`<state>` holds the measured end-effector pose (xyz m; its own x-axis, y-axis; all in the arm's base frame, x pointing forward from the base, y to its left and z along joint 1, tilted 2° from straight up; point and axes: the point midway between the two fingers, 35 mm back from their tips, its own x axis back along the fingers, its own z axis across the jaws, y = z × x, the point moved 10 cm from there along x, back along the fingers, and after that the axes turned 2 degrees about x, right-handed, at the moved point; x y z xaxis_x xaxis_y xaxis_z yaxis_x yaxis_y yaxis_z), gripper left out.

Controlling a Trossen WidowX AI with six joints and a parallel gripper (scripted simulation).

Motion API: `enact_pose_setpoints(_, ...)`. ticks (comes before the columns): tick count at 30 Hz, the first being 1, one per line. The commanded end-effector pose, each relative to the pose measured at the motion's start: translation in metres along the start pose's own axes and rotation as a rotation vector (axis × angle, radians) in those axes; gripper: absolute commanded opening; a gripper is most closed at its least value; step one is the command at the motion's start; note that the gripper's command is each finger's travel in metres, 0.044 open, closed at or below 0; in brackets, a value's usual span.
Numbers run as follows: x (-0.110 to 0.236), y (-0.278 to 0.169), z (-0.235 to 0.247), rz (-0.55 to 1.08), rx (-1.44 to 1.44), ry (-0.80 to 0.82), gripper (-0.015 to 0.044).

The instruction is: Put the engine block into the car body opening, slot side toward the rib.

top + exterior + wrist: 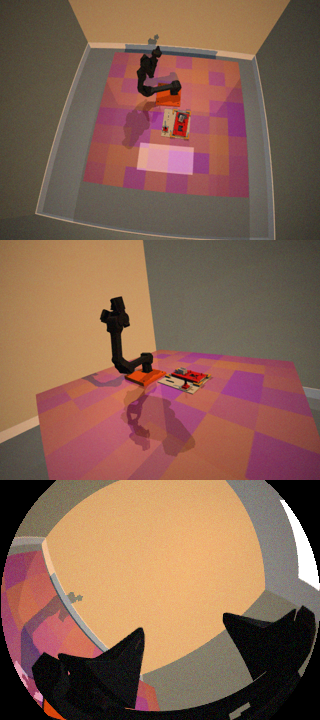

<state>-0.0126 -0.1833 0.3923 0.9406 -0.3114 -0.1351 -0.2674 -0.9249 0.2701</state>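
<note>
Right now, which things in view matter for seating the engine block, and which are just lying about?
For the job:
- grey engine block, in the car body's end nearest the arm base
- red car body
- gripper, open, empty, raised far from the board

Lying about:
- small red part on the beige board
- orange base plate
- checkered mat
</note>
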Motion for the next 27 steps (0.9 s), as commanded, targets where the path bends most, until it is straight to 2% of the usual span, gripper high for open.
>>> enact_pose_setpoints(1,0.0,0.0,0.0,0.0,0.0,0.0,0.0426)
enact_pose_setpoints(2,0.0,0.0,0.0,0.003,-0.002,-0.001,0.044)
enact_pose_setpoints(18,-0.035,-0.034,-0.021,0.225,-0.155,-0.052,0.044)
enact_pose_setpoints(27,-0.051,-0.055,-0.034,0.401,-0.203,-0.096,0.044)
